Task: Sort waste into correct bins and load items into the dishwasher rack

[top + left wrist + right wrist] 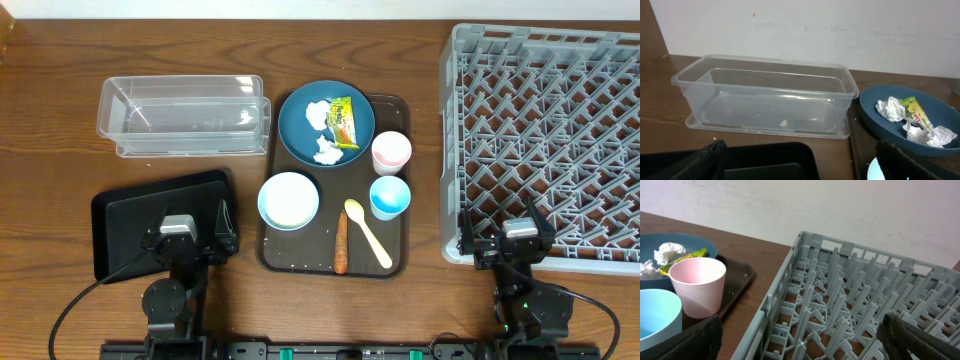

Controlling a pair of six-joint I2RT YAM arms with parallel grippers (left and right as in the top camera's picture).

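A brown wooden table [60, 60] carries everything, with a plain pale wall [840, 25] behind it in the wrist views. The dark serving tray [300, 250] sits mid-table and serves as the landmark.

On the tray's far half lies the dark blue plate [300, 125], holding the yellow-green wrapper [343, 120] and the white tissue bits [317, 113]. Also on the tray are the white bowl [289, 200], the pink cup [391, 152], the blue cup [389, 197], the pale spoon [367, 233] and, at its near edge, the carrot [341, 243].

On the left arm's side of the tray stand the clear tub [110, 110] and, nearer the robot, the black tray [120, 235]. The grey rack [455, 150] fills the right arm's side.

The left gripper [188, 222] hangs over the black tray and the right gripper [505, 225] over the rack's near edge. Both have their fingers spread wide with nothing between them.

The wrapper looks light, crinkly and slick, so a pinch on a raised edge seems safer than pressing it flat. The tissue is soft and should squash into a grip anywhere. The carrot is firm but round and may roll; take it across the middle. The plate is stiff and likely breakable — its rim is the only hold.
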